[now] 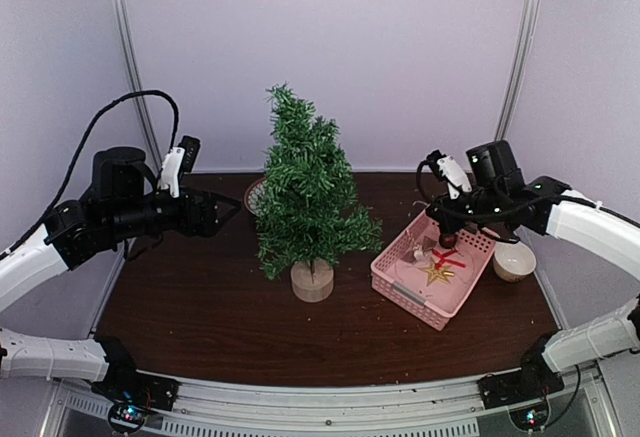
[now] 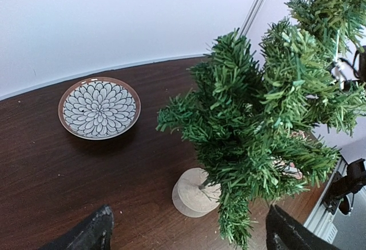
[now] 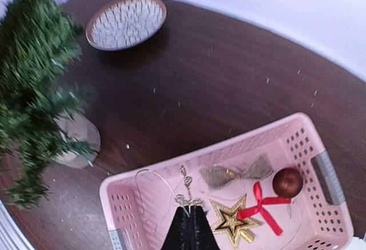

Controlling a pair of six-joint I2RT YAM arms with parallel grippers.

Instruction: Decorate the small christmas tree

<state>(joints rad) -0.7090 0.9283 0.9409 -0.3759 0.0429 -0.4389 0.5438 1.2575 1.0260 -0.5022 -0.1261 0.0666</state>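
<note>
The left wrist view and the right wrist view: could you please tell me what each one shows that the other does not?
Only the left wrist view: the open left gripper and the small christmas tree with its upper branches up close. Only the right wrist view: the shut right gripper over a pink basket holding a gold star, red ribbon, dark red bauble and glittery bow. Both: the tree, its wooden stump base, the patterned plate and the dark table.
</note>
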